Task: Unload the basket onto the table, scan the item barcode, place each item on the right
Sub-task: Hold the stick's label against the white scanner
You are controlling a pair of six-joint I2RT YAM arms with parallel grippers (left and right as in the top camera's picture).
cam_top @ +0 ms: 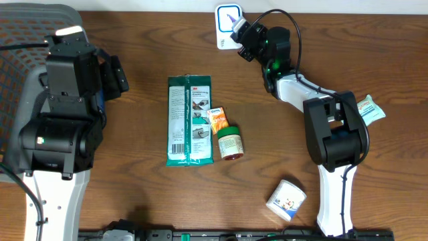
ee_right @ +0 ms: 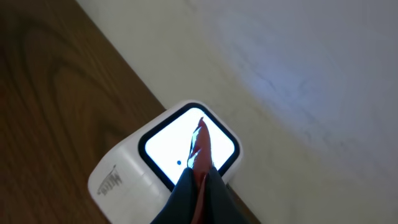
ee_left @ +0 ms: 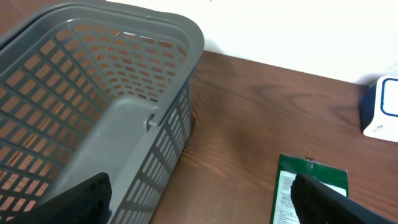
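From above, the right gripper [cam_top: 239,33] reaches far out, pinching a thin packet [cam_top: 234,25] right over the scanner [cam_top: 224,12]. The left wrist view shows the left gripper [ee_left: 199,182] wide open, empty, well apart from the scanner. In the right wrist view, the packet stands edge-on over the scanner's bright window, pointing away from the jaws.

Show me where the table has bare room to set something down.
Bare wood lies between the left arm and the green pack, and between the jar and the right arm. Crowded: pack, orange packet and jar bunch at centre; the right hand holds a thin red item at the scanner.
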